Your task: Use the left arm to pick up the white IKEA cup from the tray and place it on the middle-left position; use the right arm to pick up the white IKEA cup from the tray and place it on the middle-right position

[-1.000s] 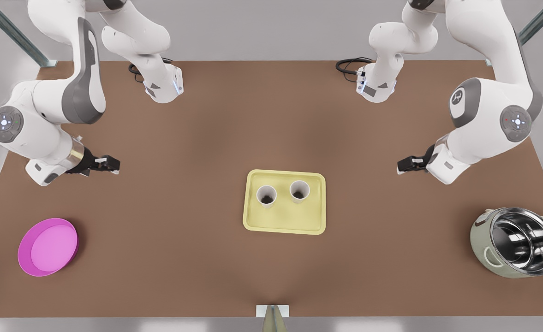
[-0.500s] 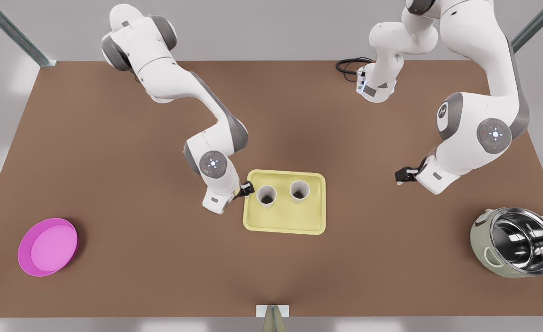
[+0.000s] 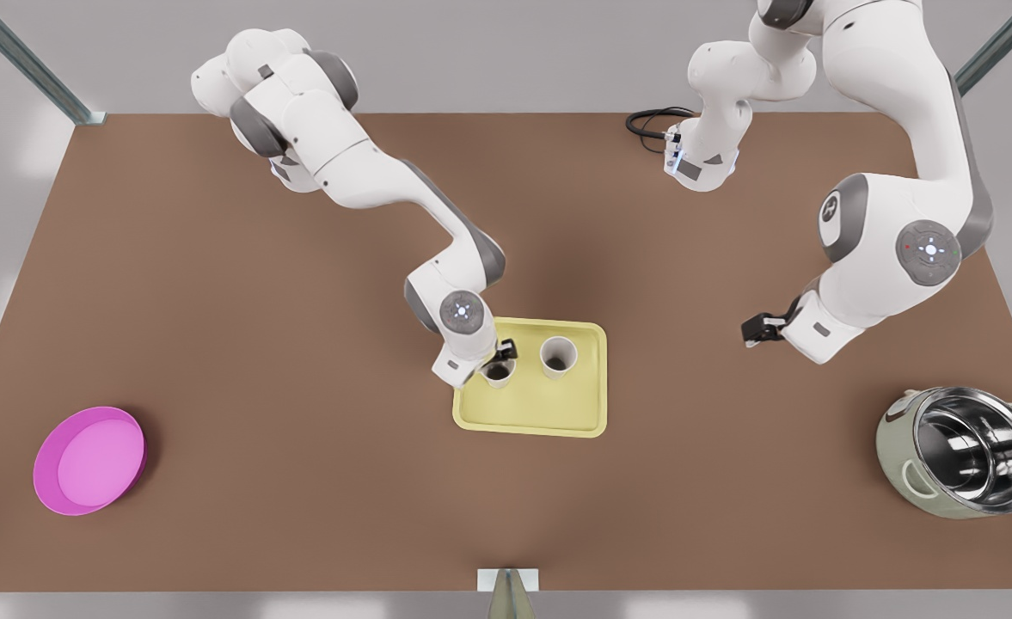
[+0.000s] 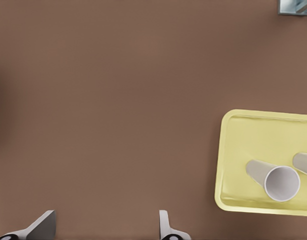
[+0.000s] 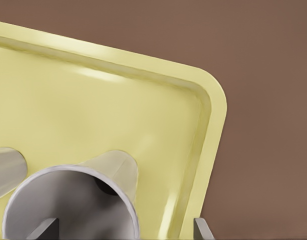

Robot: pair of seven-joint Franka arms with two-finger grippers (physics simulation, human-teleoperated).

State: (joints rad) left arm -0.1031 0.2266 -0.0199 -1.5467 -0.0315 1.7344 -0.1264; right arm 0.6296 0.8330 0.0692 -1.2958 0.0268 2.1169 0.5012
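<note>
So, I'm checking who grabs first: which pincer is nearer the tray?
Right. The right pincer is over the tray, open, right at a cup. The left pincer, also open, hangs off the tray toward the front view's right.

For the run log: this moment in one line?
right claw: open, at front view's left cup, on tray | left claw: open, waiting off tray | other cup: on tray

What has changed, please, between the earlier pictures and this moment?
The right hand swept from the front view's left side of the table across to the yellow tray. It now sits open at the rim of the white cup nearer that side, gripping nothing. The left hand barely shifted and waits open. Both cups, the tray, the magenta dish and the steel pot stayed put.
</note>
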